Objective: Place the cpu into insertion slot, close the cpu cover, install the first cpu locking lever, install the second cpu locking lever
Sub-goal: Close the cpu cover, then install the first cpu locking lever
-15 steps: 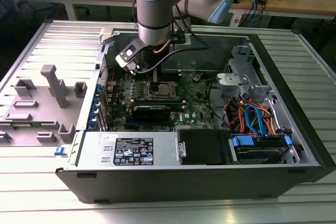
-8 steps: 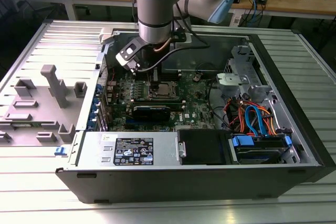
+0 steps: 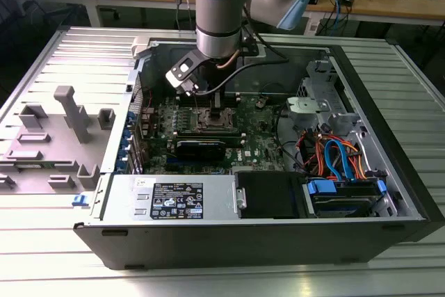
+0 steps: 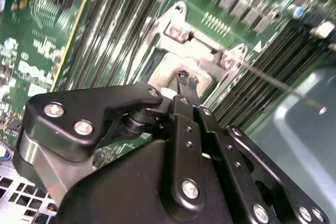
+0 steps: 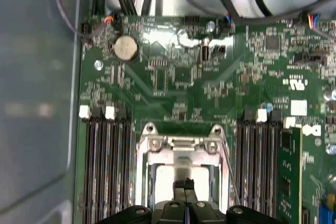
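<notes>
My gripper point(image 5: 184, 184) hangs low over the insertion slot point(image 3: 208, 122) in the middle of the motherboard. Its two black fingers are shut tip to tip, with nothing seen between them point(image 4: 184, 77). Their tip sits just above the cpu point(image 5: 167, 177), whose pale grey face lies flat in the socket. The silver cpu cover point(image 5: 184, 144) frames that face and seems to lie down around it. A thin wire locking lever point(image 5: 230, 169) runs beside the socket, and in the second wrist view the lever point(image 4: 278, 83) slants out over the memory slots.
Black memory slots point(image 5: 105, 171) flank the socket, and a green memory stick point(image 5: 289, 171) stands on one side. The open computer case point(image 3: 389, 88) walls in the board. It also holds a power supply point(image 3: 174, 199) and blue and orange cables point(image 3: 341, 161). Grey fixtures point(image 3: 69, 113) stand at the exterior view's left.
</notes>
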Tool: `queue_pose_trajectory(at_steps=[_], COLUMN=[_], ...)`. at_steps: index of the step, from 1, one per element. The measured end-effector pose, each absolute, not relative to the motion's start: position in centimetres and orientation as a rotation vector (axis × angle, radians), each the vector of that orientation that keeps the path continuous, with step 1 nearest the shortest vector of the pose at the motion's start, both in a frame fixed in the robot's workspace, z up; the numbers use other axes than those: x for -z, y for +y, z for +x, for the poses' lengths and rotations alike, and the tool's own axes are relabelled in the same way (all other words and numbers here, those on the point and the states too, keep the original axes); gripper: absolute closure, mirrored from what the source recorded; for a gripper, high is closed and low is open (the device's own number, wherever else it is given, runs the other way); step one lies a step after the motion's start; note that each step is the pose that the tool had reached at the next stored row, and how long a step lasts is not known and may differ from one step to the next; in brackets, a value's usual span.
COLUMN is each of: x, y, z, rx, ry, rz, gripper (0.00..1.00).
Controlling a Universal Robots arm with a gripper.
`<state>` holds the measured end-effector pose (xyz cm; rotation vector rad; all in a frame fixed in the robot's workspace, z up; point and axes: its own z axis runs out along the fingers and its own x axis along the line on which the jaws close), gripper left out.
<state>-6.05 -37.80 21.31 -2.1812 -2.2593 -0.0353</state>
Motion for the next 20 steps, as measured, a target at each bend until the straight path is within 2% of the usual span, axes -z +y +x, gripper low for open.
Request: queue_pose_trajectory(at_steps=[15,20], x=[-21.4,-22.7], y=[-37.8,-37.8], z=[-5.9,-5.9], rx=[0.035,0.035], ry=[-2.259,-2.259], rz=[-2.181,-2.181], gripper=[0.89,0.89])
